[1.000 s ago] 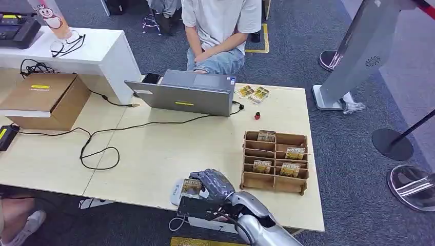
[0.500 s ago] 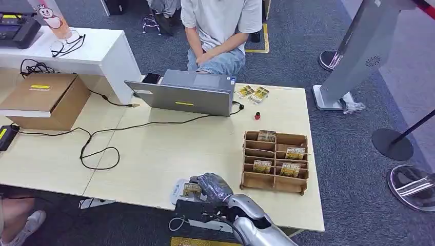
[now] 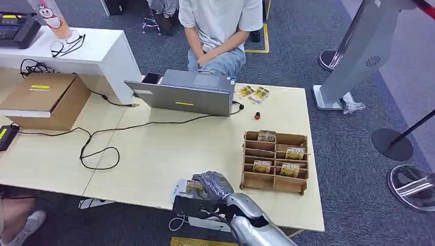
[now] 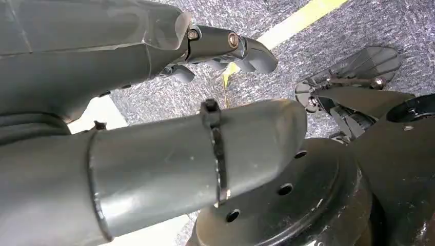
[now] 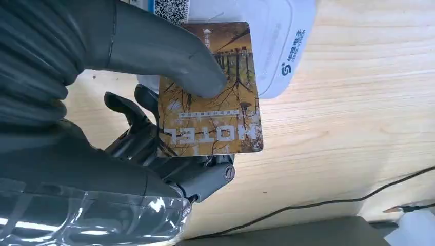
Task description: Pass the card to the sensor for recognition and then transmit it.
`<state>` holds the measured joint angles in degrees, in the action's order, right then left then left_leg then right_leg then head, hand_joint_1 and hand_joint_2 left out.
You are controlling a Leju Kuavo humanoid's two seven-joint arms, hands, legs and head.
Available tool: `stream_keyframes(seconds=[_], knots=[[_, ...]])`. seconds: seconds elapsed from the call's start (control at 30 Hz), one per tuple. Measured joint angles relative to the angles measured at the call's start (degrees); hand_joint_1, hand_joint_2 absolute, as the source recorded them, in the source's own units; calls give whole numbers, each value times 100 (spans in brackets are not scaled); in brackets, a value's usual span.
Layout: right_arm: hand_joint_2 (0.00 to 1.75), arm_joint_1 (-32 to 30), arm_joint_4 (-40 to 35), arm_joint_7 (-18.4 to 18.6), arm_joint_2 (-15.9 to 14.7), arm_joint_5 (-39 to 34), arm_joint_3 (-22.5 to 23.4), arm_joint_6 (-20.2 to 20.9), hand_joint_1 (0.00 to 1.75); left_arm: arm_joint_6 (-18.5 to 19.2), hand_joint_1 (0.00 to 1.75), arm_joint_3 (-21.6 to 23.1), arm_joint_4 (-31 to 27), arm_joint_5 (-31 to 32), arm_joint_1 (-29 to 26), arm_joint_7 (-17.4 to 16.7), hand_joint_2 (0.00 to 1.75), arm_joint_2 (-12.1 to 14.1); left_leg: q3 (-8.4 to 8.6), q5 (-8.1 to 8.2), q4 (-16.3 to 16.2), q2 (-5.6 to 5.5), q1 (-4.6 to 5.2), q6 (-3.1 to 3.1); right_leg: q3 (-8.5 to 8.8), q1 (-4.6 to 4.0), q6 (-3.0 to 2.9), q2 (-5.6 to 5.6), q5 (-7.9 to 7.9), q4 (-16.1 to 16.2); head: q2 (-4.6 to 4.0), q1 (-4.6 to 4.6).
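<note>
Up close, the right wrist view shows the grey right hand pinching one brown-gold "HOTEL" card over the white oval sensor (head view blurs it); left hand hangs empty.

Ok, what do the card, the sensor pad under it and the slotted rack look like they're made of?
Card: probably glossy printed plastic; it lies flat and stiff under the right hand.
Sensor: smooth white moulded plastic, rounded edge, printed logo.
Rack: thin brown wood or plywood by its look, with flat panels slotted together.
</note>
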<state>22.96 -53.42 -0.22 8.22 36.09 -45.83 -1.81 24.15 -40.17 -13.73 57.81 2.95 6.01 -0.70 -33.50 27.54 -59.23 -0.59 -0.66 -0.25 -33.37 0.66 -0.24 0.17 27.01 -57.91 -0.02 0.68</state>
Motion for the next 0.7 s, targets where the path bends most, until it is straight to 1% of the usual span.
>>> stream_keyframes(seconds=[0.3,0.7], knots=[[175,28,57,65,55,11,-4,-4,175,0,0,0,0,-15,0,-4,0,0,0,0,0,0,0,0,0,0,0,0,0,0,0,0],[175,63,125,142,109,197,-107,70,175,0,0,2,2,-37,0,-44,0,0,0,0,0,0,0,0,0,0,0,0,0,0,0,0]])
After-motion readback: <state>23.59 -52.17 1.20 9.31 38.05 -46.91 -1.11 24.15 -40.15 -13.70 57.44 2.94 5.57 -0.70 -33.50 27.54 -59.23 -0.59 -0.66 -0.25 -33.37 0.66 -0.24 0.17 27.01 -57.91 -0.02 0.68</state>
